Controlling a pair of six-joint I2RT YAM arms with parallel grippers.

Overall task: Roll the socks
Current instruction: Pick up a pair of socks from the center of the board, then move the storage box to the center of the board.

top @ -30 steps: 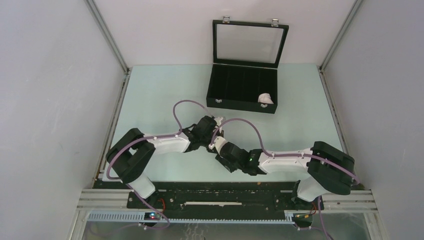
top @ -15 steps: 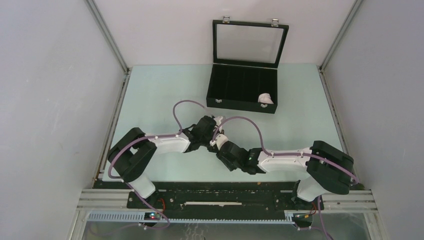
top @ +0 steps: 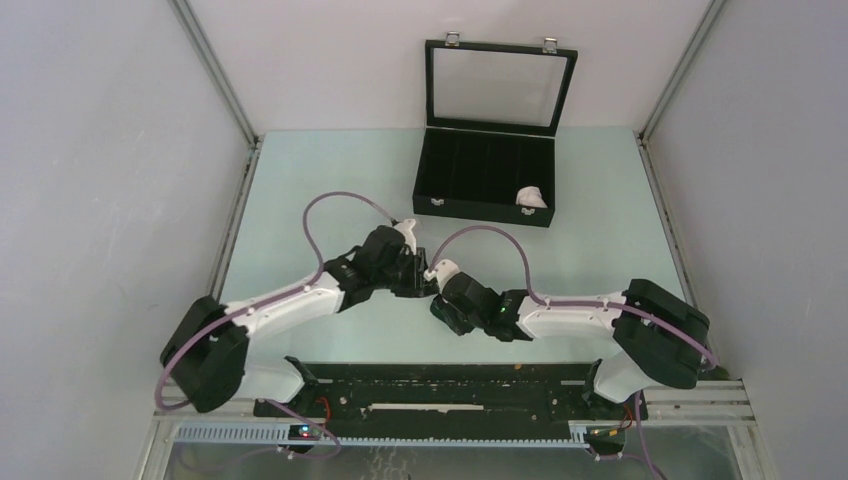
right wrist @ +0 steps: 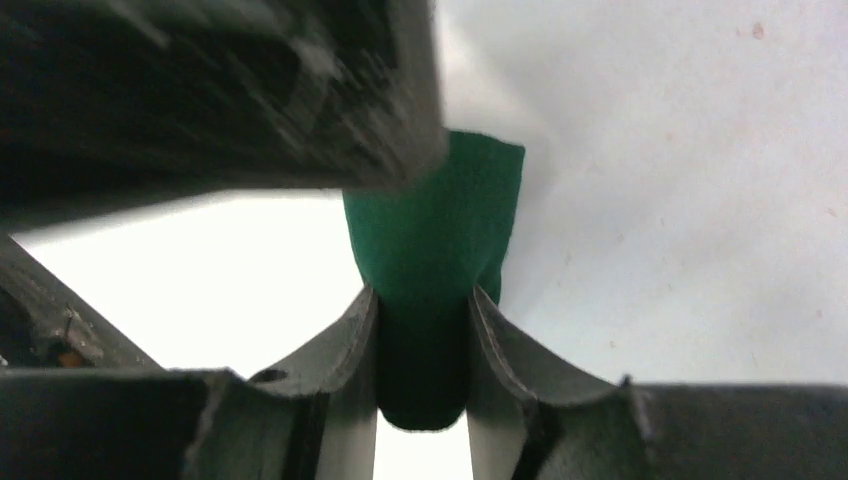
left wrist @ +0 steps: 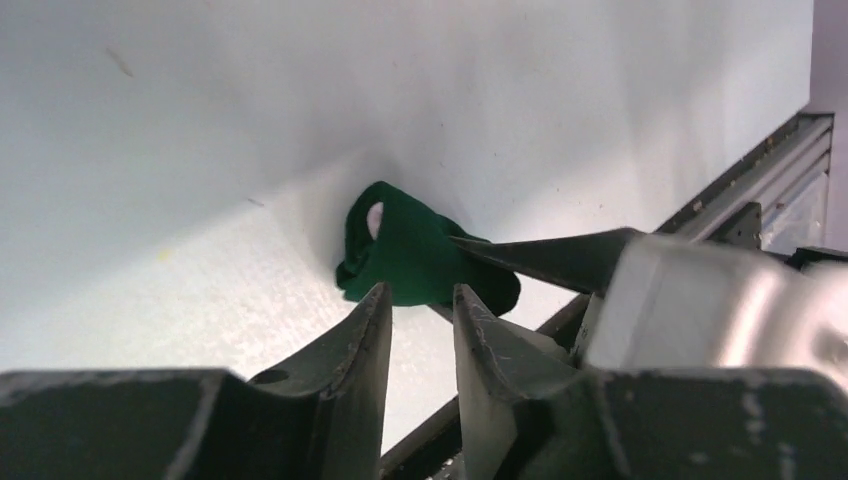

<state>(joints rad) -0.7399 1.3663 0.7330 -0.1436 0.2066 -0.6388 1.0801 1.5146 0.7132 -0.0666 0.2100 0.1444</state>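
The dark green sock [right wrist: 440, 225] is a small bundle held just above the table between the two grippers. My right gripper [right wrist: 423, 310] is shut on it, with fabric filling the gap between the fingers. In the left wrist view the green sock [left wrist: 405, 250] sits just past the tips of my left gripper [left wrist: 420, 292], whose jaws stand slightly apart with nothing between them. In the top view the left gripper [top: 410, 274] and right gripper [top: 438, 290] meet at the table's middle front and hide the green sock. The white sock [top: 532, 197] lies bunched in the black box.
The open black box [top: 470, 175] with its glass lid raised stands at the back centre of the table. A black rail [top: 450, 378] runs along the near edge. The enclosure walls close both sides.
The left arm has swung its elbow out to the left and its gripper has drawn back a little to the left. The right gripper has stayed about where it was with the green sock.
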